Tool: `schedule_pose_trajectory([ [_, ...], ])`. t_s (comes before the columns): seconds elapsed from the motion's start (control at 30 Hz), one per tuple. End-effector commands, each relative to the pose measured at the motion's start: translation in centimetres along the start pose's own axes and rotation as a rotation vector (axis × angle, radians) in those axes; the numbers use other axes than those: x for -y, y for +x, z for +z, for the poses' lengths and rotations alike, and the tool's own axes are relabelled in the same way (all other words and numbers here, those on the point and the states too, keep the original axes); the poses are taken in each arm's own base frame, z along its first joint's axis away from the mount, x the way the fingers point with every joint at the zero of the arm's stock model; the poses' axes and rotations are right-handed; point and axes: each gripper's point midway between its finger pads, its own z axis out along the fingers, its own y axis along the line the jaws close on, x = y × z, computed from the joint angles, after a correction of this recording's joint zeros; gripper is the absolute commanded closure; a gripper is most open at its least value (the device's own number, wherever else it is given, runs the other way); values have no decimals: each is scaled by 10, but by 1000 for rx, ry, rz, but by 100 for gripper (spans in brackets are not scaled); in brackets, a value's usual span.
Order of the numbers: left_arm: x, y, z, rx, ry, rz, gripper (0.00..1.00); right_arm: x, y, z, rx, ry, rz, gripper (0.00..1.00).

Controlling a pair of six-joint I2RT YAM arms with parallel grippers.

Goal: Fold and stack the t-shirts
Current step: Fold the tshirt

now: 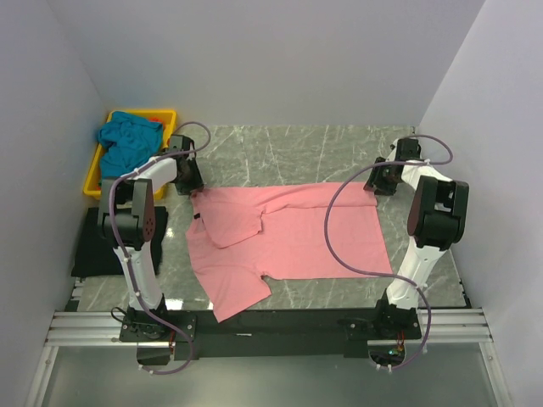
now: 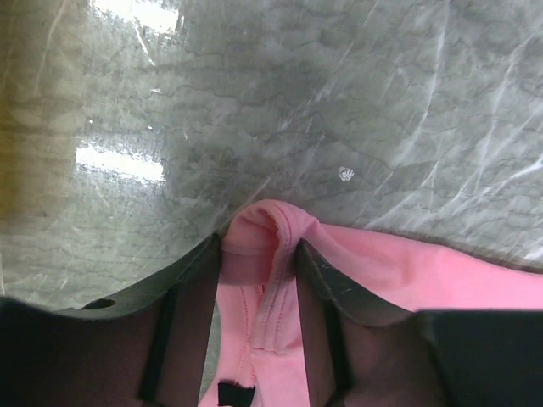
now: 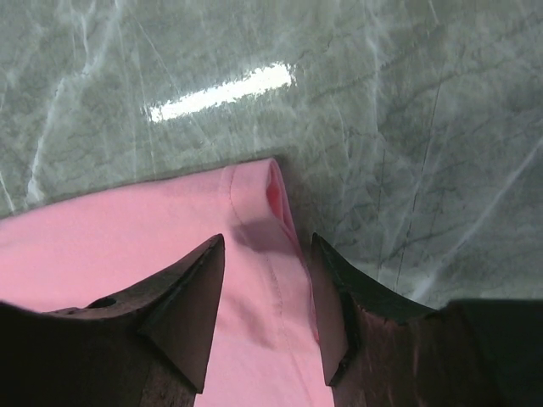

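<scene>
From above, the salmon pink t-shirt point(image 1: 288, 237) lies partly folded on the table point(image 1: 322, 148). Your left fingers point(image 1: 192, 180) are at its far left corner and your right fingers point(image 1: 382, 180) at its far right. The teal t-shirt point(image 1: 125, 140) sits in the yellow tray point(image 1: 92, 182).

Left wrist: the fingers flank a humped-up hem point(image 2: 263, 233), with cloth filling the gap. You can't tell whether it's pinched.

Right wrist: the fingers stand half apart astride the flat corner point(image 3: 263, 195), not pinching.

You're likely grasping after the first fold. Secure both corners, then pull them evenly away from you.
</scene>
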Motion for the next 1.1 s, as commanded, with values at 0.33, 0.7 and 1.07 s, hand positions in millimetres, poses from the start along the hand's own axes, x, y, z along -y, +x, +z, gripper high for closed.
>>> schedule_pose_trajectory([
  [0.33, -8, -14, 5, 23, -9, -4, 68, 1, -11, 11, -15, -11, -5, 80],
  [0.7, -25, -22, 2, 45, -77, -35, 75, 16, -42, -4, 96, 105, 48, 100],
  [1.07, -3, -48, 1, 70, -5, -62, 60, 13, -61, -1, 109, 96, 57, 89],
])
